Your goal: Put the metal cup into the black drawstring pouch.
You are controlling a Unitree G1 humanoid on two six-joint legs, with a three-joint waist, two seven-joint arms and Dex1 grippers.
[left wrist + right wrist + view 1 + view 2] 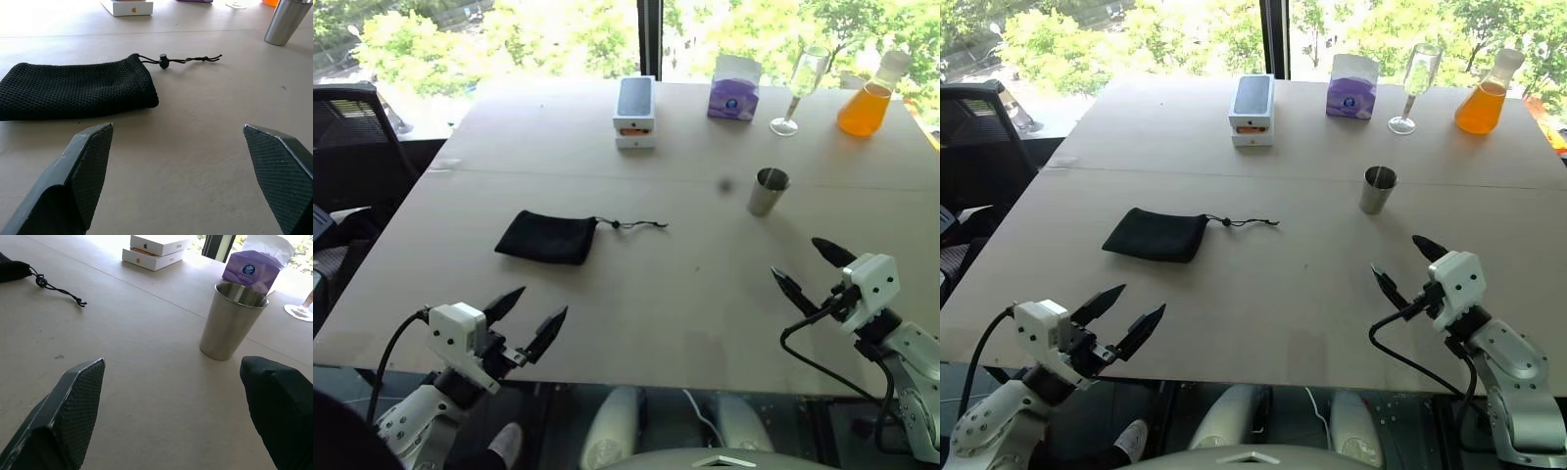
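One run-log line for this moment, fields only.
stage: before pickup | metal cup: upright on table, untouched | black drawstring pouch: flat, apart from cup | left claw: open, empty | right claw: open, empty

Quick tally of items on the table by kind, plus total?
Drinking vessels: 2, metal cup and wine glass
Pouches: 1, black drawstring pouch
Phone boxes: 2, stacked
Tissue boxes: 1
Flasks of orange liquid: 1
Total: 7

Apple logo on the white phone boxes [155, 251]; tissue pack's [254, 270] label unreadable.
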